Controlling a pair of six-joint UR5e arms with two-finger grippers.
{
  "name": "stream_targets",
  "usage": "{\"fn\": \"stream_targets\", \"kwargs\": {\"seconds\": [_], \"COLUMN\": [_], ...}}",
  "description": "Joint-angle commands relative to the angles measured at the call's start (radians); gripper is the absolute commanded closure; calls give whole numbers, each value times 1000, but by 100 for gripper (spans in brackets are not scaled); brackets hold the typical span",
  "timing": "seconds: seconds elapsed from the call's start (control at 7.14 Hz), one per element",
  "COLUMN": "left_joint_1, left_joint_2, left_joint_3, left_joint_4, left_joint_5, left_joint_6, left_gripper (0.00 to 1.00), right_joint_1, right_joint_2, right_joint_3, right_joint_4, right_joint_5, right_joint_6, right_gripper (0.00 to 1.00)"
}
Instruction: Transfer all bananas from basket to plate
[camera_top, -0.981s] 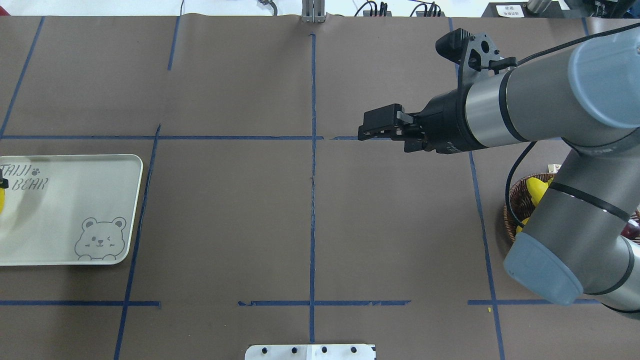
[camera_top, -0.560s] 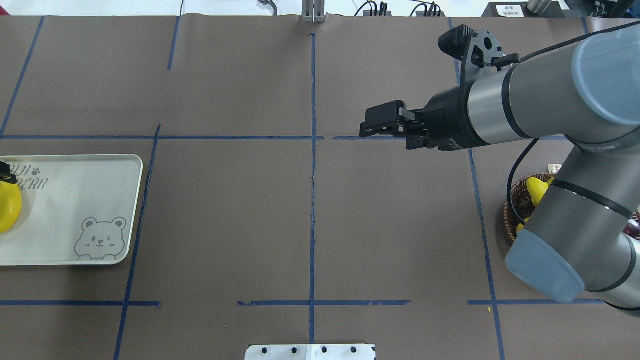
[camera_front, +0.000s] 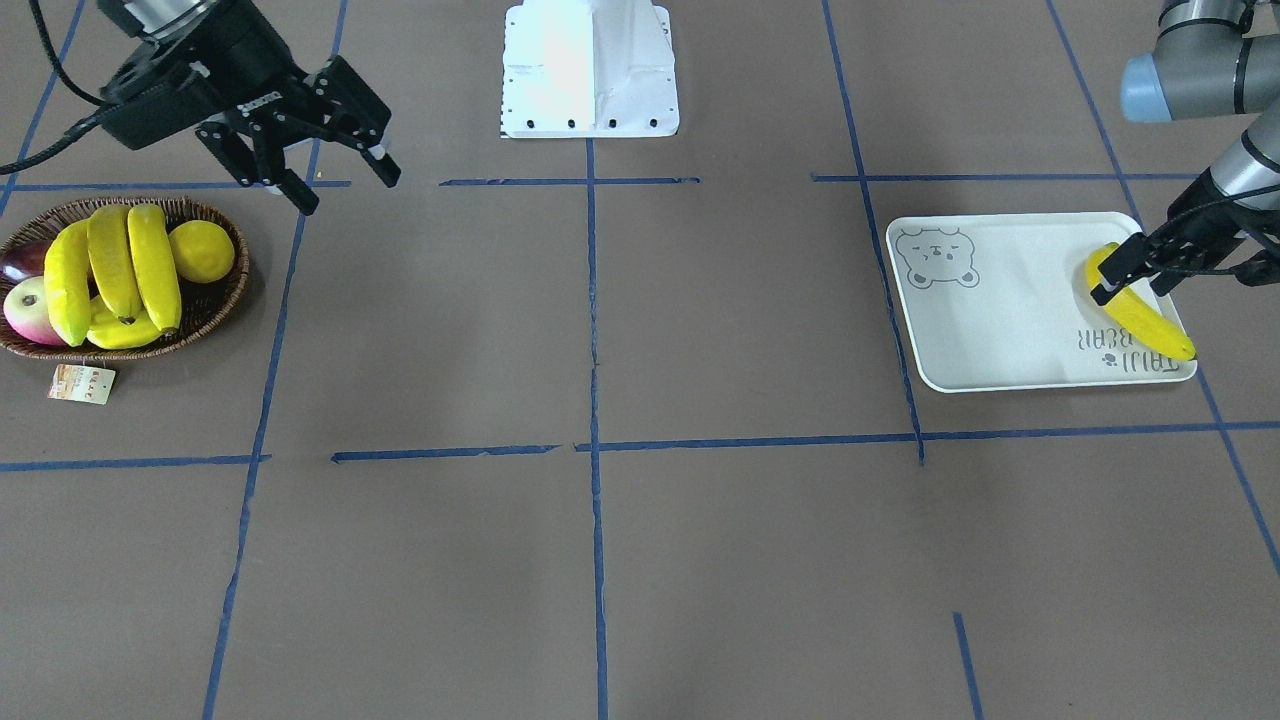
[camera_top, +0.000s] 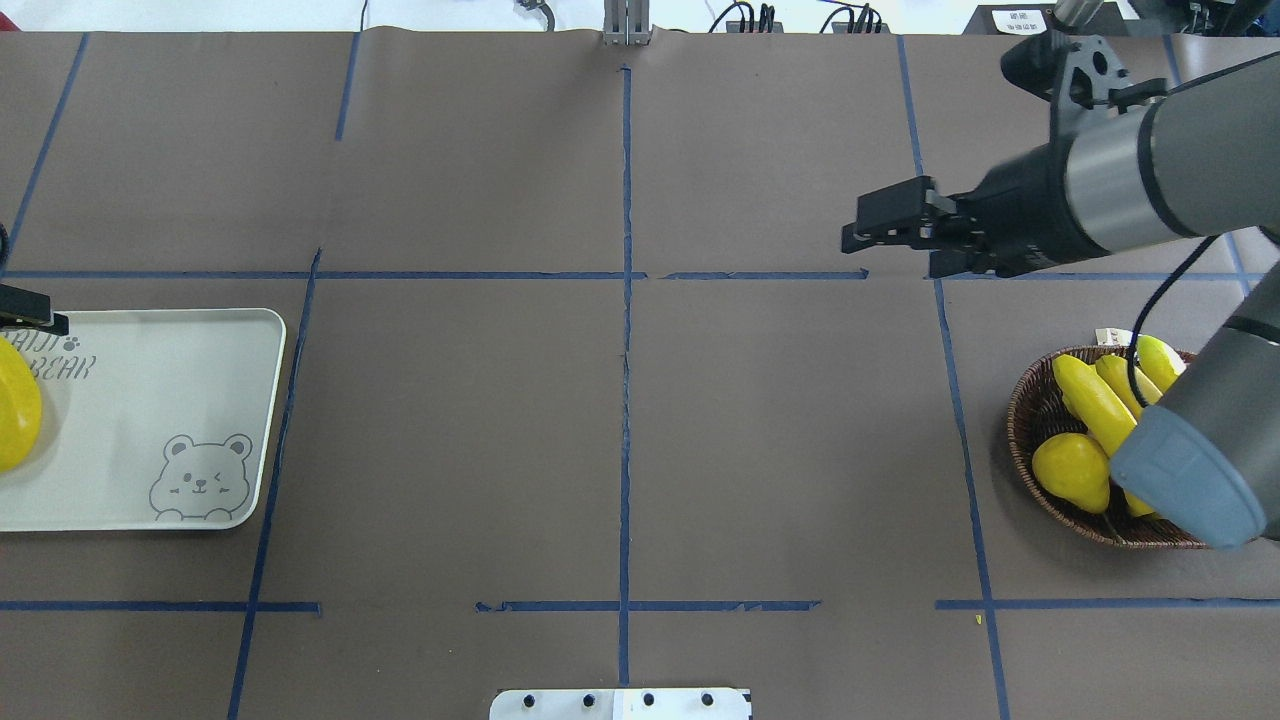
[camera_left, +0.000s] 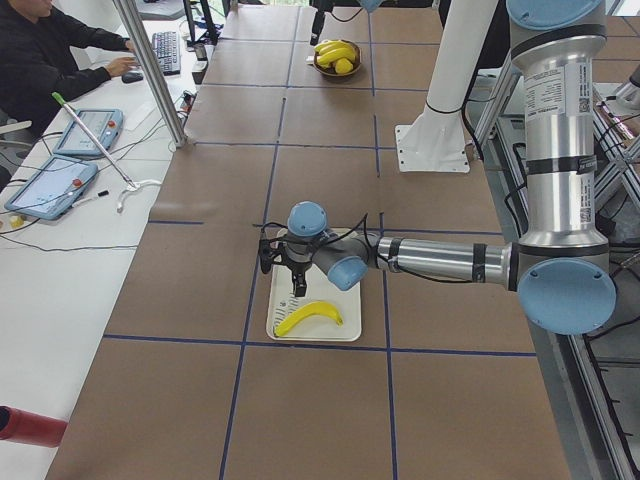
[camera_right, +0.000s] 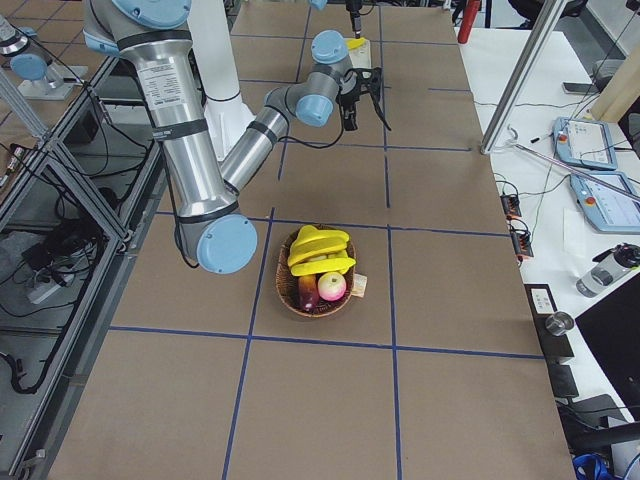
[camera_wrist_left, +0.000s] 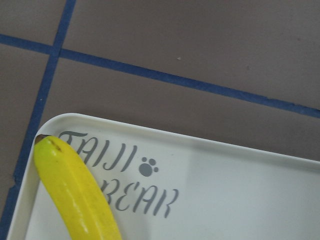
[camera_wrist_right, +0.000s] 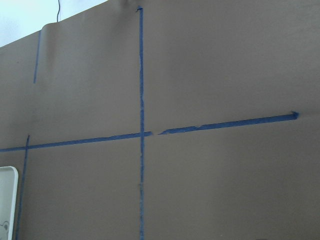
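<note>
Banana (camera_front: 1140, 315) lies on plate (camera_front: 1000, 320) under left gripper (camera_front: 1130, 272), fingers apart; right gripper (camera_front: 347, 190) near basket (camera_front: 238, 285), fingers apart, empty. Next: descend onto remaining bananas (camera_front: 110, 265), close.

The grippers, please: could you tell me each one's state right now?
Left gripper: above the banana on the plate, not gripping it; open.
Right gripper: open, empty.

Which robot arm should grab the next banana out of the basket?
Right, probably. The right gripper is open, empty and hanging close to the basket with bananas in it. The left gripper is far away over the plate.
</note>
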Motion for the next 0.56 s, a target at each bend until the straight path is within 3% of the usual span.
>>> {"fn": "stream_targets", "kwargs": {"seconds": [0.0,0.42], "left_joint_1": [0,8], "left_joint_2": [-38,-49], "left_joint_3": [-56,-79], "left_joint_4": [1,1], "left_joint_5": [-1,0], "left_joint_6": [-16,-76], "left_gripper": [0,0], "right_joint_1": [75,324], "right_joint_2": [-231,-487], "right_joint_3": [53,22], "right_joint_4": [16,15], "right_joint_5": [77,281], "right_joint_6": [-230,-666], "right_gripper": [0,0]}}
